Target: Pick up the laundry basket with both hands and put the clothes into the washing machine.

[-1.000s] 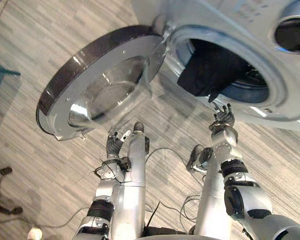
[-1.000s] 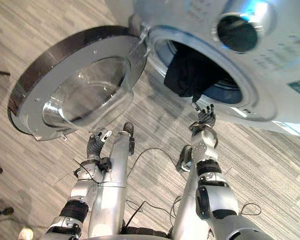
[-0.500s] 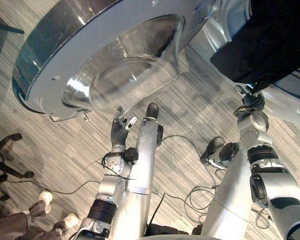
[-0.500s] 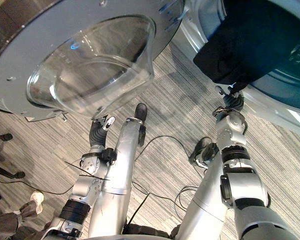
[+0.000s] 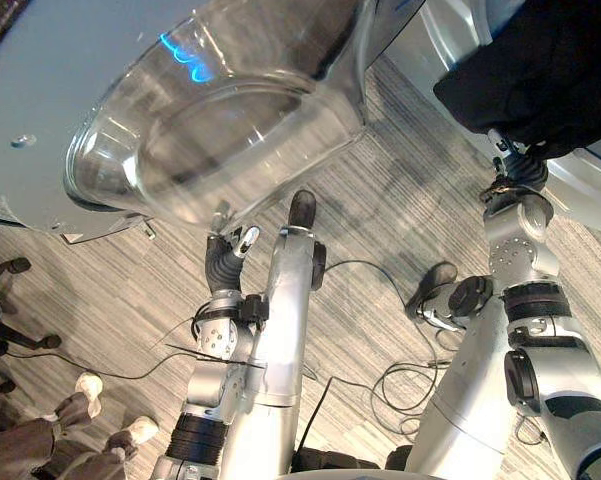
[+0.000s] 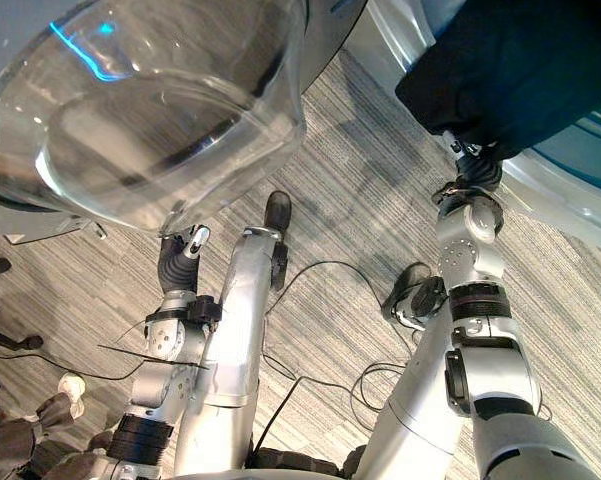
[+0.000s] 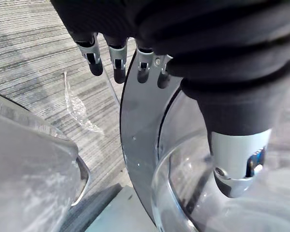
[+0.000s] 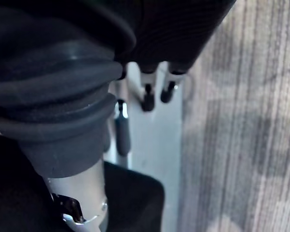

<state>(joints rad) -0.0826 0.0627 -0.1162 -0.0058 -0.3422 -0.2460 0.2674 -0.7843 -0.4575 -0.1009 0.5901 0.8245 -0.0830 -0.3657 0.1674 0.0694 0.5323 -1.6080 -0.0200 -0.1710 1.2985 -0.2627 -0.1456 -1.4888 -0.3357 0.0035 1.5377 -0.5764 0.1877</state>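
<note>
Grey striped carpet flooring (image 5: 400, 230) spreads beneath a silver-grey front-loading washing machine (image 5: 425, 60), whose round drum opening faces the robot. Swung wide to the machine's left is its round grey door with a bulging clear glass bowl (image 5: 220, 130), hanging above the robot's left arm. A black fabric garment (image 5: 540, 70) sits in the machine's opening, its lower part spilling over the front rim and drooping outside.

Just under that drooping edge, at the machine's front, is the right hand (image 5: 521, 172). Its wrist view shows the fingers (image 8: 147, 96) held straight and loose, gripping nothing, with the thumb lying against the black cloth.

Well to the machine's left, below the door's glass bowl, the left hand (image 5: 223, 262) points upward. Its fingers (image 7: 117, 63) hang straight and relaxed beside the door's grey rim, the thumb over the glass; whether any of them touches the door cannot be told.

Far from the machine, a black wheeled chair base (image 5: 48, 341) stands on the carpet, and near it a person's white shoes (image 5: 86, 385).
</note>
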